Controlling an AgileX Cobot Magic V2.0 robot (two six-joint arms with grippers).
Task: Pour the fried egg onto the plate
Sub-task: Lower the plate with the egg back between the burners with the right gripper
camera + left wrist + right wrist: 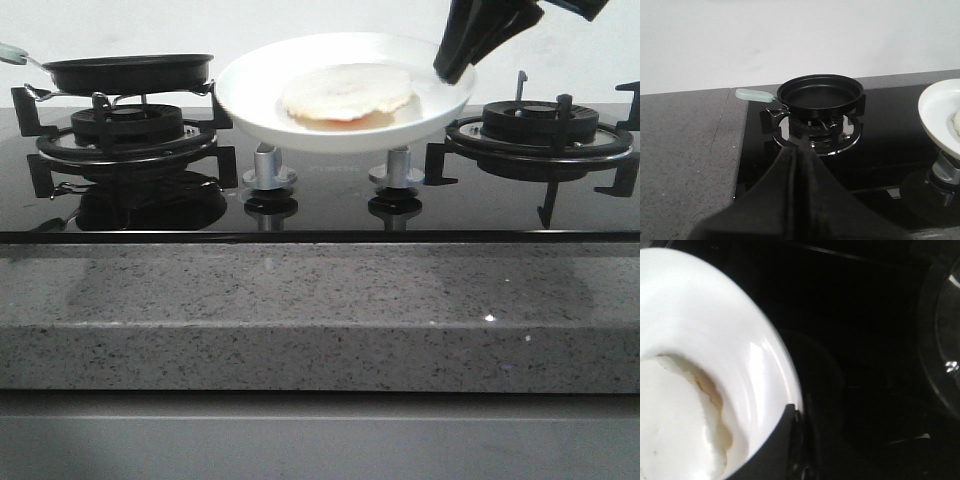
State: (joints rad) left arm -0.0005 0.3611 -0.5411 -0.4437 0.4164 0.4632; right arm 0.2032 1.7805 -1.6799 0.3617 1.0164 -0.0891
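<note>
Your right gripper (455,68) is clamped on the plate (250,95) rim, above the knobs (268,170). The egg (347,92) already lies on the plate, so lower it slowly and flat (no tipping). Farther back, only your left wrist view shows the pan (820,93) is empty. The left gripper (799,150) fingers are together.

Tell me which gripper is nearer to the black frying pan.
Left. The left gripper is held well back from the frying pan on the left burner, not touching it. The right gripper is across the stove, clamped on the plate rim.
</note>
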